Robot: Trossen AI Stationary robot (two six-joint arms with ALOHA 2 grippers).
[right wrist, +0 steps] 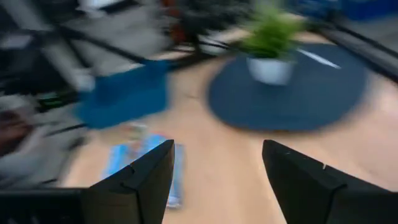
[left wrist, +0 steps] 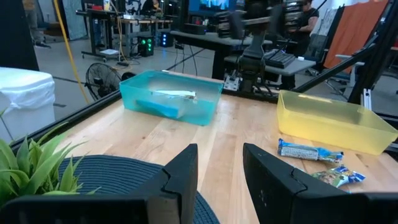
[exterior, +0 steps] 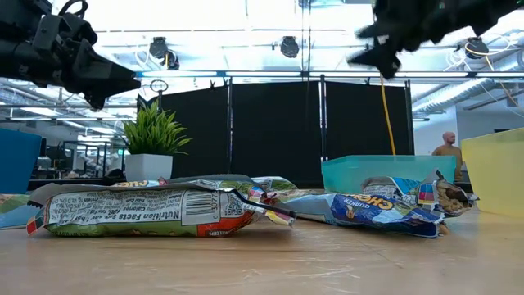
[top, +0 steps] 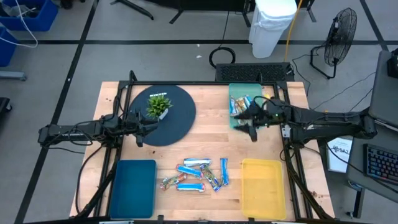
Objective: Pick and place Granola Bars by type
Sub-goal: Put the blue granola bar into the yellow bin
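Wooden table (top: pixel 211 134) — potted plant (top: pixel 158 106) on dark mat (top: pixel 163 116), scattered Granola Bars (top: pixel 198 174), both grippers' fingers apart, empty.

Granola Bars (exterior: pixel 164 211) lie before a teal tray (exterior: pixel 385 170).

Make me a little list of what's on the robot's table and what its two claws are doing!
Loose granola bars: scattered between the blue tray and the yellow tray
Teal tray: holds some bars
Plant: on the round dark mat
Left gripper: over the mat, empty
Right gripper: beside the teal tray, jaws open, empty
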